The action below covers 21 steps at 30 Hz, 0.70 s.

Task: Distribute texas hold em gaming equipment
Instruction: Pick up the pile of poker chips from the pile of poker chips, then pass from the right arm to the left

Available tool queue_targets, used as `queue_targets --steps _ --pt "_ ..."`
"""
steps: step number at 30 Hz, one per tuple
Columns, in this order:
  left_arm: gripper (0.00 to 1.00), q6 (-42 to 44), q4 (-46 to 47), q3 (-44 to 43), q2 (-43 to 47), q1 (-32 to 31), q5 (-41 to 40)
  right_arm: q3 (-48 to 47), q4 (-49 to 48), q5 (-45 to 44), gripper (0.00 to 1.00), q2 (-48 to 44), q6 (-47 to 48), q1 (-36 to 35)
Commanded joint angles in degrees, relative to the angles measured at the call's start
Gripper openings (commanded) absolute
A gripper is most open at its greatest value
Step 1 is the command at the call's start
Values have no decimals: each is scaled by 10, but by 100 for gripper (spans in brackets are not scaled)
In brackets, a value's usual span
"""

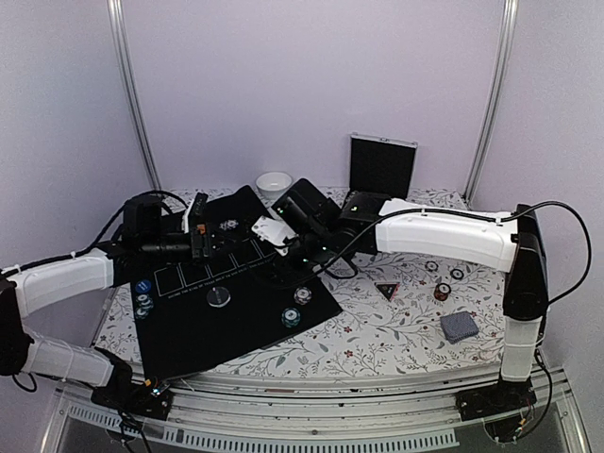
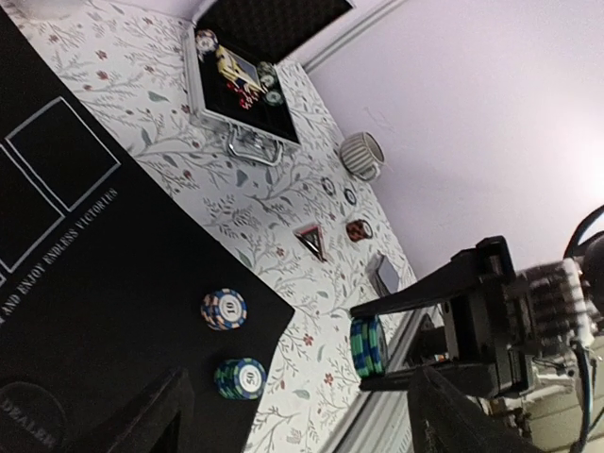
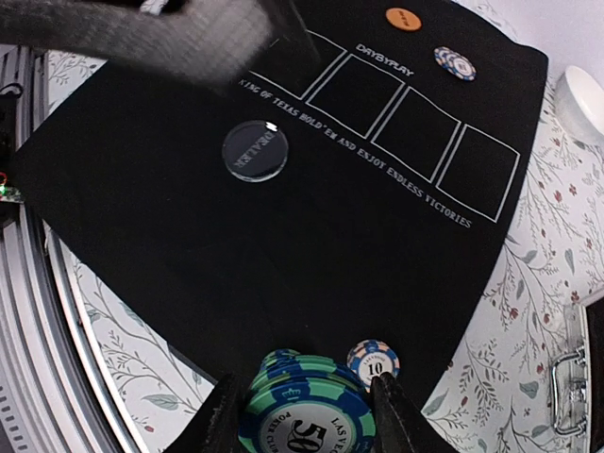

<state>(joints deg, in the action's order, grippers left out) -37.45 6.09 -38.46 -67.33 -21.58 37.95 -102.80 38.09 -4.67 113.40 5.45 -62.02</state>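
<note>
Right tool (image 3: 307, 387) is clamped on a stack of green-and-blue round poker chips (image 3: 304, 422), at the near-right part of the black felt play mat (image 1: 236, 340). Just beside it on the mat sits a white-blue-orange chip stack (image 3: 373, 359) marked 10. Left tool (image 2: 302, 382) hangs over the mat's far-left area w/ jaws wide apart, nothing btwn them. We see the round grey dealer button (image 1: 219, 296) mid-mat, on the near side of the printed card boxes. On the floral surface (image 1: 377, 330) to the right lie a black-red triangular marker (image 1: 386, 289), a few loose chips (image 1: 442, 291) and, nearer us, the blue-grey-backed card deck (image 1: 459, 327). Silver-edged black case (image 1: 382, 165) stands open at the far side, small white bowl (image 1: 274, 184) to its left.
</note>
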Motion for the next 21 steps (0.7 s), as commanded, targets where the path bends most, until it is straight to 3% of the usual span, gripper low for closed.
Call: queue_targets --steps 1,6,16,21 --pt "81 -27 50 -8 -41 -23 90 -18 -45 40 2 10 41 -9" --pt "80 -41 82 -21 -98 -68 109 -36 -43 45 2 32 55 -26" --pt "71 -43 79 -28 -144 -87 128 -43 -37 23 2 37 52 -27" --pt "58 -40 71 -39 -169 -94 124 -52 -36 20 2 43 53 -27"
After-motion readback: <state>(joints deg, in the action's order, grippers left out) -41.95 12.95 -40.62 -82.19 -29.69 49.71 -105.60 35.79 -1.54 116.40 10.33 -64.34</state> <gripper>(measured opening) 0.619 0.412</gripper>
